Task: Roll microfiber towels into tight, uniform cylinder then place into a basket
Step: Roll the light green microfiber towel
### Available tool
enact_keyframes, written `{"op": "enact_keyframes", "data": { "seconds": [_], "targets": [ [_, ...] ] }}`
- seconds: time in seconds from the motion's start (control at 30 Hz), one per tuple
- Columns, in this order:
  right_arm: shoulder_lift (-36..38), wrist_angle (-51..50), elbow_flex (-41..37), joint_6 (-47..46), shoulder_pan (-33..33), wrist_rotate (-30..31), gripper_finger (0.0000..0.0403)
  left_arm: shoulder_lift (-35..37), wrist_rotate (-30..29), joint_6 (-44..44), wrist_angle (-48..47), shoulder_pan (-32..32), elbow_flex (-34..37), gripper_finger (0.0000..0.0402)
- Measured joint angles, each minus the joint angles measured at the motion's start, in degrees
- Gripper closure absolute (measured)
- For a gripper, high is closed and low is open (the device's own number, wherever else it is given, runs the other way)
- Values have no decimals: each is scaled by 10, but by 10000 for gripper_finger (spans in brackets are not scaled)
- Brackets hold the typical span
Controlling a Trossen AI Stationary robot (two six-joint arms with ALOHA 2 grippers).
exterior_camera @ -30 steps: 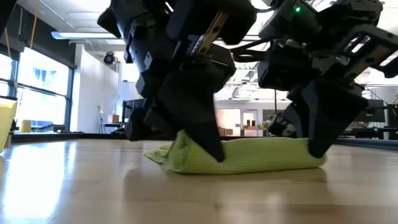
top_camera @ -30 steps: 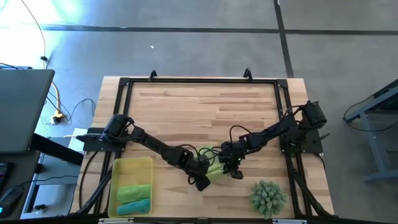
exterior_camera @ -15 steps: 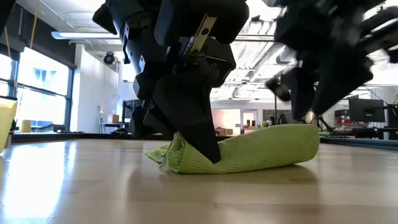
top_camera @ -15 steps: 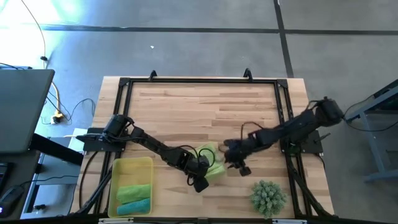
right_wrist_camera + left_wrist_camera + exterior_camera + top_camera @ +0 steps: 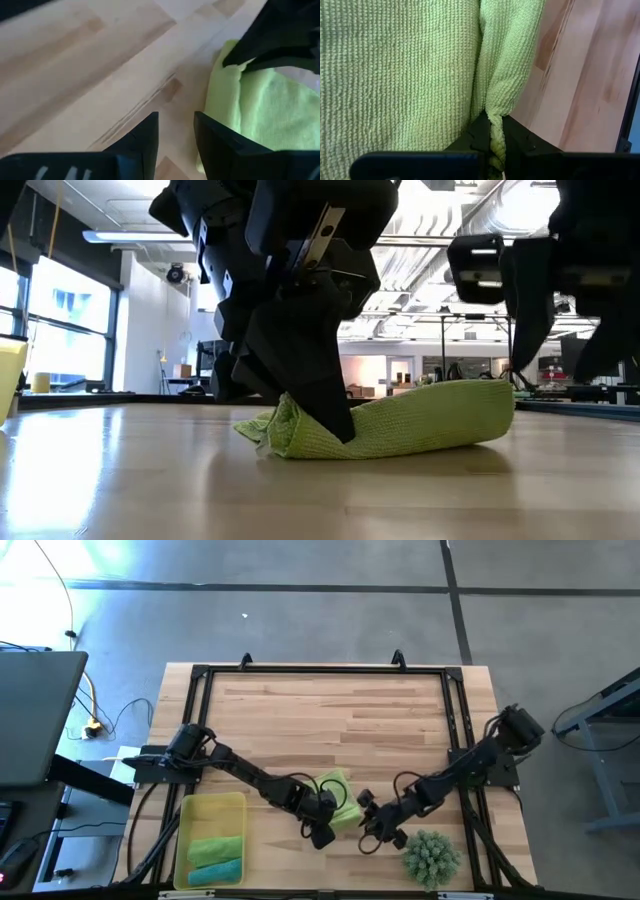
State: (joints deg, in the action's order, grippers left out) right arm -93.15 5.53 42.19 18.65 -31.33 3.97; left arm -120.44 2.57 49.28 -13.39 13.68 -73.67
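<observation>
A lime green towel (image 5: 343, 808), loosely rolled, lies on the wooden table near its front edge. My left gripper (image 5: 330, 816) is shut on one end of it; the low view shows that gripper (image 5: 335, 425) on the roll's left end. My right gripper (image 5: 366, 824) hangs open just off the roll's other end, toward the near edge, touching nothing; wood shows between its fingers (image 5: 176, 131). The yellow basket (image 5: 212, 802) at the front left holds a green roll (image 5: 215, 848) and a teal roll (image 5: 216, 871). My left gripper pinches a bunched fold at the towel's end (image 5: 496, 127) between its two fingers. The fingers come slanting down from above (image 5: 330, 405). The roll lies on the table, and the end away from my fingers (image 5: 490, 405) stands a little higher.
A spiky green plant (image 5: 432, 855) stands at the front right, close to my right gripper. A black frame (image 5: 320, 670) runs round the table's edges. The far half of the table is bare wood.
My right gripper has let go of the towel's end, opened, risen and swung toward the table's near edge, rolling as it went. The freed end of the roll has sprung up a little and the roll has turned slightly. My left gripper has kept its hold.
</observation>
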Motion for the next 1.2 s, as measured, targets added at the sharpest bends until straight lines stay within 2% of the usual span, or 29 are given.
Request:
{"op": "enact_keyframes", "data": {
  "seconds": [0.27, 0.57, 0.73, 0.87, 1.1, 1.2],
  "targets": [
    [-49, 14, 0, 9, 9, 70, 286, 0, 2, 0, 1, -3, 0, 385],
    [-50, 47, 0, 35, -12, 76, 286, 0, 2, 0, 1, -3, 0, 385],
    [-50, 57, 1, 68, -17, 122, 286, 0, 2, 0, 1, -4, 0, 385],
    [-50, 46, 1, 71, -4, 125, 282, 0, 2, 0, 1, -4, 0, 385],
    [-50, 32, 1, 47, 17, 120, 235, 0, 1, 1, 1, -4, 0, 385],
    [-50, 12, 1, 9, 30, 89, 208, 0, 1, 1, 1, -4, 0, 385]
  ]
}}
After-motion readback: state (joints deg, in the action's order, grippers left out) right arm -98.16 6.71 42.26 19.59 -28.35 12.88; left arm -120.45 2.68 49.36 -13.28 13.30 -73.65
